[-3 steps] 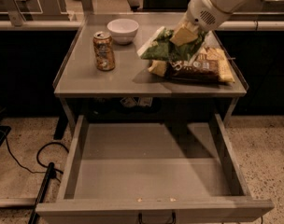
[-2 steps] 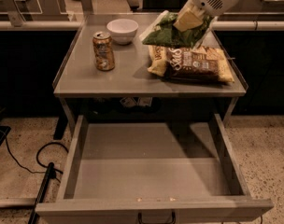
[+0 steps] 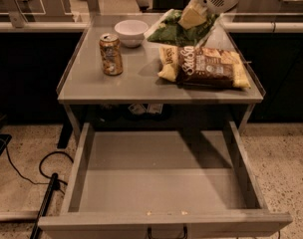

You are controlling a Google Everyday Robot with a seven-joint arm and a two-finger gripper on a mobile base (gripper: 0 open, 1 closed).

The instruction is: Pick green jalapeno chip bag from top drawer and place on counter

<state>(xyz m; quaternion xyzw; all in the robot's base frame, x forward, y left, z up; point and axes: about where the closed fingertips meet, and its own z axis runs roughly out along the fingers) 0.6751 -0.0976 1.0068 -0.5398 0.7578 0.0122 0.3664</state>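
Since the earlier frame, the gripper (image 3: 193, 18) has carried the green jalapeno chip bag (image 3: 172, 34) toward upper centre, behind the brown chip bag (image 3: 207, 66). With its fingers clamped on the bag, we should lower it flat onto the counter (image 3: 136, 83) before releasing.

- My one camera looks steeply down from the near side, fairly close in.
- The open drawer (image 3: 161, 183) fills the near half; the counter (image 3: 141, 81) lies beyond it.
- My gripper (image 3: 194, 18), clamped on the green bag (image 3: 171, 33), sits at the top, just right of centre.
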